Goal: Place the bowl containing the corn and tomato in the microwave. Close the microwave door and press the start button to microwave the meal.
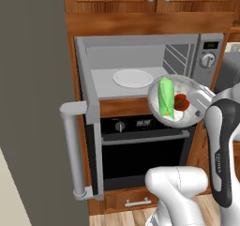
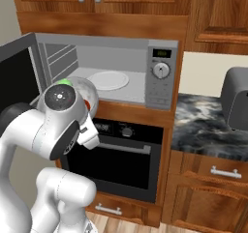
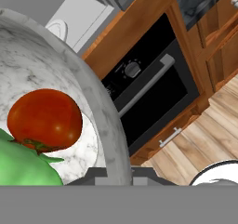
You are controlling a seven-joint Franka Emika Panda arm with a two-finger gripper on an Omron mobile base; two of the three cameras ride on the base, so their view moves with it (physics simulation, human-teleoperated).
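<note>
The pale grey bowl (image 1: 185,84) hangs in the air just in front of the right half of the open microwave (image 1: 206,57), tipped toward the left base camera. The green corn (image 1: 165,97) and the red tomato (image 1: 181,102) lie inside it. My gripper (image 1: 197,104) is shut on the bowl's right rim. In the hand view the rim of the bowl (image 3: 100,102) runs down between my fingertips, with the tomato (image 3: 45,119) and corn (image 3: 21,165) beside it. The microwave door (image 1: 92,109) stands swung out to the left, and the white turntable (image 1: 132,78) is bare. My own arm covers most of the bowl (image 2: 90,91) in the right base view.
A black-fronted oven (image 1: 143,150) sits directly under the microwave. To the right lies a dark marble counter (image 2: 203,128) with a grey appliance (image 2: 237,99) on it. Wooden cabinets surround the opening. The door's long handle (image 1: 72,147) juts out at the left.
</note>
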